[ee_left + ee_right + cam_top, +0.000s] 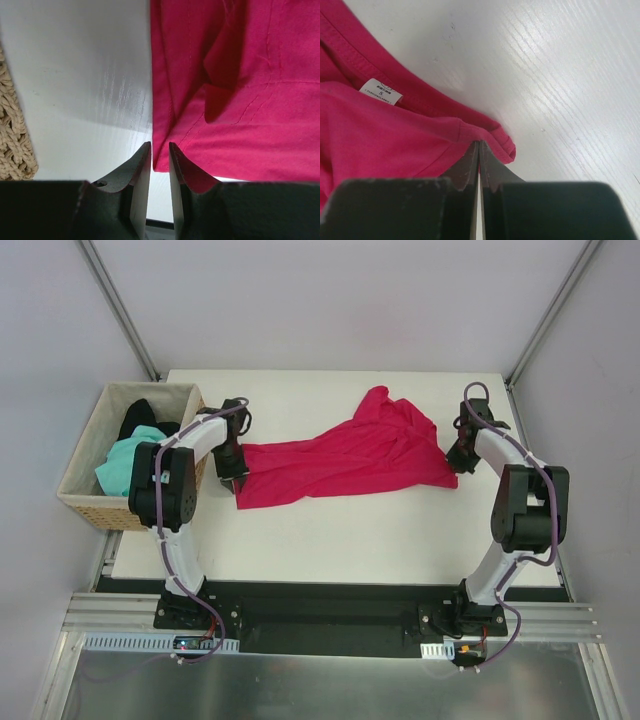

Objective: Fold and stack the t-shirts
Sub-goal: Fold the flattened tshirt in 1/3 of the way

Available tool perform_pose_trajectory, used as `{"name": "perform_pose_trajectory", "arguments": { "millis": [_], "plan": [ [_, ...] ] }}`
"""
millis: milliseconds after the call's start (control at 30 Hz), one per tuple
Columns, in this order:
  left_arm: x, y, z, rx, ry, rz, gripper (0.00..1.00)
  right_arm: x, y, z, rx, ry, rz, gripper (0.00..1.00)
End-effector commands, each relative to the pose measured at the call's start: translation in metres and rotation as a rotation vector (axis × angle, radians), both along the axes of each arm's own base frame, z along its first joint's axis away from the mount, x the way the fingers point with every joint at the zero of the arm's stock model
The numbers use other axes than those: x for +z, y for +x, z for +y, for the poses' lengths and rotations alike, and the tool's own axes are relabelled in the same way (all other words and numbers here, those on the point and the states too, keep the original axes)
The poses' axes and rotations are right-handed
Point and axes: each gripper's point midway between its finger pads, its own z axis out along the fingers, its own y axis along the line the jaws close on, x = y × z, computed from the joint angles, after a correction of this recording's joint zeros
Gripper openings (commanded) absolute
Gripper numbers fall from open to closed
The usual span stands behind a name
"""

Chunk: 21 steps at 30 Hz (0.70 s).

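A crimson t-shirt lies stretched across the middle of the white table, narrower at its left end and widest toward the right. My left gripper stands at the shirt's left edge. In the left wrist view its jaws are a narrow gap apart, straddling a corner of the crimson cloth, which lies flat. My right gripper is shut on the shirt's right tip, its fingertips pinching a hemmed fold near the size label. A mint-green t-shirt and a black one sit in the basket.
The tan wicker basket stands at the table's left edge, close behind my left arm; its weave shows in the left wrist view. Bare white table runs along the near side. Metal frame posts rise at the back corners.
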Motion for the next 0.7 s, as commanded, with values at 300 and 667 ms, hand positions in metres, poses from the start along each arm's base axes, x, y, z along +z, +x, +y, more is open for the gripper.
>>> {"name": "perform_pose_trajectory", "arguments": {
  "millis": [300, 667],
  "plan": [
    [-0.006, 0.006, -0.007, -0.005, -0.031, 0.007, 0.2, 0.021, 0.002, -0.007, -0.005, -0.023, -0.04, 0.01],
    [-0.004, 0.013, -0.016, -0.015, -0.055, -0.005, 0.2, 0.019, 0.004, -0.006, -0.007, -0.02, -0.034, 0.01]
  ]
}}
